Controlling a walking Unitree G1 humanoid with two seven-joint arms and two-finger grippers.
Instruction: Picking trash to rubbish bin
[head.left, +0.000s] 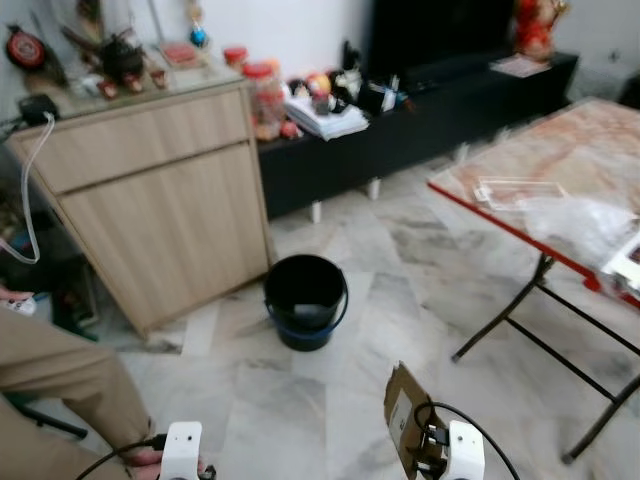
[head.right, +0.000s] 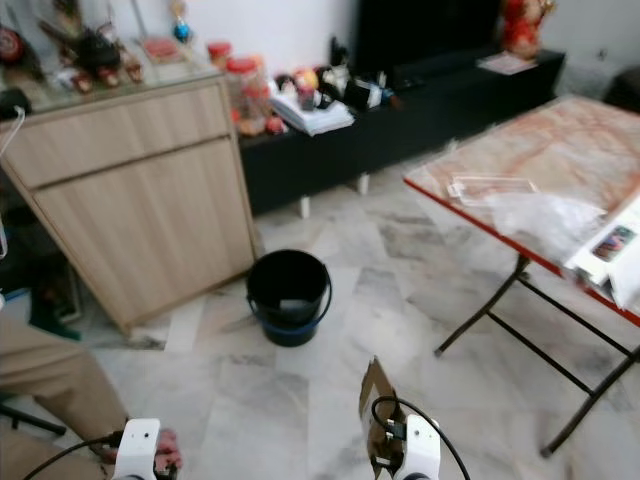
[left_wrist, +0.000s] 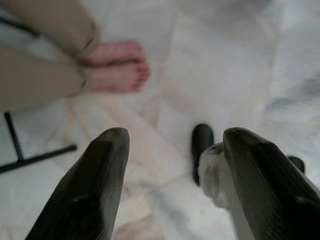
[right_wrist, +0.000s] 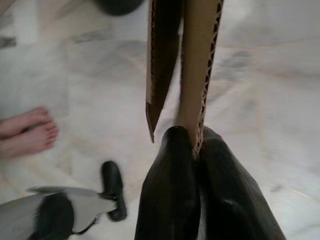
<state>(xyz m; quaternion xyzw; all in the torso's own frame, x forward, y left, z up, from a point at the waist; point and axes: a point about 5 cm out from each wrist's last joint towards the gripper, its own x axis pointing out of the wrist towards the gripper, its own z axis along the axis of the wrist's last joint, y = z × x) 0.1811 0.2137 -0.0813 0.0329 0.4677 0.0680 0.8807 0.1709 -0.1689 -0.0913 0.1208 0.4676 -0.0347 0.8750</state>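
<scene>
Gripping a folded piece of brown cardboard (right_wrist: 192, 60), my right gripper (right_wrist: 195, 145) has its fingers pinched tight on the lower edge, so the cardboard stands upright above the marble floor (head.left: 300, 400). My left gripper (left_wrist: 172, 150) hangs low with fingers spread wide, nothing between them. A black rubbish bin (head.left: 305, 298) stands ahead on the floor, beside a wooden cabinet (head.left: 160, 210). A person's bare feet (left_wrist: 117, 67) rest near my left side.

Head views downward; wrist views floorward.
</scene>
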